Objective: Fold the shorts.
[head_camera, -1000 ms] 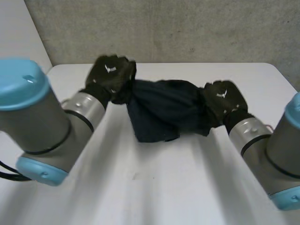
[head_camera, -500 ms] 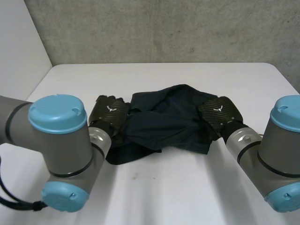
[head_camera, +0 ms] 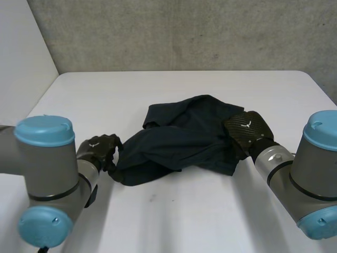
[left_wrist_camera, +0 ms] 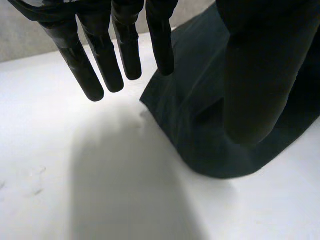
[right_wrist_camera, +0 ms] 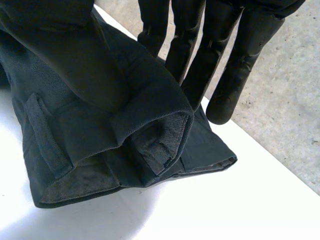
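A pair of dark shorts [head_camera: 184,138] lies bunched at the centre of the white table [head_camera: 174,216], with a robot hand at each end of the garment. At the lower left of the head view, the left hand [head_camera: 97,151] sits just beside the cloth's trailing corner. Its own wrist view shows the fingers [left_wrist_camera: 102,65] straight and spread, well clear of the thumb [left_wrist_camera: 255,75], and holding nothing, while the corner rests flat on the table below. At centre right, the right hand [head_camera: 246,130] meets the opposite edge. There a rolled hem appears pinched between the thumb and straight fingers [right_wrist_camera: 197,65], most likely to anchor that side while the cloth settles. The upper layer lies doubled over the lower one in loose wrinkles, so the fold looks begun but untidy. The stretched-out corner at lower left suggests the cloth is being laid long so the edges can be matched. The likely next job is to smooth the layers and square them up. The main risk is that the slack top layer slides off line.
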Controlling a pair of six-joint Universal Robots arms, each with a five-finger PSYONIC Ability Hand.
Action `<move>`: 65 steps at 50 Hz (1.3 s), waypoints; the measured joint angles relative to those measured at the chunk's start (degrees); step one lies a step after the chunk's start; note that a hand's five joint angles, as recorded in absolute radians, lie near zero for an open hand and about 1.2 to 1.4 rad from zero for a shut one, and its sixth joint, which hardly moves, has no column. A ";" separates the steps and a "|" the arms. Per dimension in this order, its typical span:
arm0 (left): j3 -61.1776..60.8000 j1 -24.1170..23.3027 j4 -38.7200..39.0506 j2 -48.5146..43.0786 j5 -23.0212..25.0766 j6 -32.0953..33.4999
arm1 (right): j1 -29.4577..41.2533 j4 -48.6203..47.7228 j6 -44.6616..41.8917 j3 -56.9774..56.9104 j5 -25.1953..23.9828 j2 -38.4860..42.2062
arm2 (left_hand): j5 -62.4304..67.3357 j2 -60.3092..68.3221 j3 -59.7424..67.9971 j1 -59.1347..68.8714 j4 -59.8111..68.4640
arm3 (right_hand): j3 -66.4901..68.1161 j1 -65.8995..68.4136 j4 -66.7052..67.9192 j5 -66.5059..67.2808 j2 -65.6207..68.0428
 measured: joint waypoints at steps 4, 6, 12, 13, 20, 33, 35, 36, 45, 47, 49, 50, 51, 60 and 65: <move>3.17 0.67 0.64 -4.49 0.26 0.39 | -0.22 0.01 0.01 0.15 -0.01 -0.09 | 7.28 6.18 5.53 6.42 6.85 | 0.00 0.00 0.00 0.00 0.00; 4.36 0.79 0.79 -6.04 0.61 0.52 | -0.29 0.04 0.00 0.14 -0.03 -0.17 | 13.63 12.80 12.14 14.27 13.44 | 0.00 0.00 0.00 0.00 0.00; 8.39 0.82 1.08 -9.83 2.62 1.79 | -0.34 0.43 -0.23 -0.53 -0.01 -0.75 | 35.90 36.06 35.32 35.35 36.01 | 0.00 0.00 0.00 0.00 0.00; 8.80 0.75 1.14 -9.80 2.88 2.12 | -0.35 0.60 -0.36 -0.77 0.02 -1.13 | 38.05 37.74 36.96 37.17 38.18 | 0.00 0.00 0.00 0.00 0.00; 9.59 0.93 1.45 -1.24 3.56 4.72 | -0.54 3.35 -2.16 -3.01 0.07 -6.77 | 39.79 40.94 40.04 37.61 41.68 | 0.00 0.00 0.01 0.00 0.01; 8.11 3.65 3.13 27.46 3.61 21.06 | -0.58 20.11 -10.85 -18.67 -0.47 -15.76 | 39.79 40.95 40.08 37.61 41.71 | 0.00 0.02 0.02 0.00 0.01; 7.87 3.57 3.41 29.54 3.69 23.87 | -0.52 23.09 -11.87 -21.94 -0.76 -15.98 | 39.79 41.04 40.08 37.61 41.71 | 0.00 0.02 0.02 0.00 0.01; 7.51 3.40 3.61 31.12 3.78 26.89 | -0.50 25.79 -12.59 -24.95 -1.06 -15.94 | 39.79 41.07 40.11 37.61 41.71 | 0.00 0.02 0.02 0.00 0.02; 6.37 2.17 3.72 24.50 3.68 33.16 | -0.08 32.37 -13.17 -31.37 -1.67 -8.69 | 39.79 41.19 40.32 37.61 41.72 | 0.96 0.04 0.02 0.00 0.02; 6.77 1.94 3.72 20.65 3.53 33.34 | 0.06 32.52 -13.14 -31.53 -1.56 -6.96 | 39.79 41.20 40.32 37.61 41.72 | 0.96 0.04 0.02 0.00 0.02; 7.46 1.72 3.72 16.20 3.34 33.44 | 0.31 32.55 -13.04 -31.64 -1.31 -3.83 | 39.79 41.20 40.32 37.61 41.72 | 0.96 0.04 0.02 0.00 0.02; 7.46 1.72 3.72 16.20 3.34 33.44 | 0.31 32.55 -13.04 -31.64 -1.31 -3.83 | 39.79 41.20 40.32 37.61 41.72 | 0.96 0.04 0.02 0.00 0.02; 8.79 1.62 3.77 11.47 3.22 33.73 | 0.46 32.41 -12.99 -31.77 -1.19 -2.03 | 39.79 41.20 40.33 37.61 41.73 | 0.96 0.04 0.02 0.00 0.02; 20.94 1.62 8.16 -3.87 3.27 38.04 | 1.05 26.15 -12.78 -37.28 0.05 10.22 | 39.79 41.26 40.36 37.61 41.77 | 1.42 0.04 0.02 0.00 0.02; 31.32 1.67 16.79 -6.97 3.12 40.17 | 1.05 15.03 -12.91 -44.94 1.42 13.98 | 39.79 41.28 40.37 37.61 41.91 | 1.42 0.04 0.03 0.00 0.02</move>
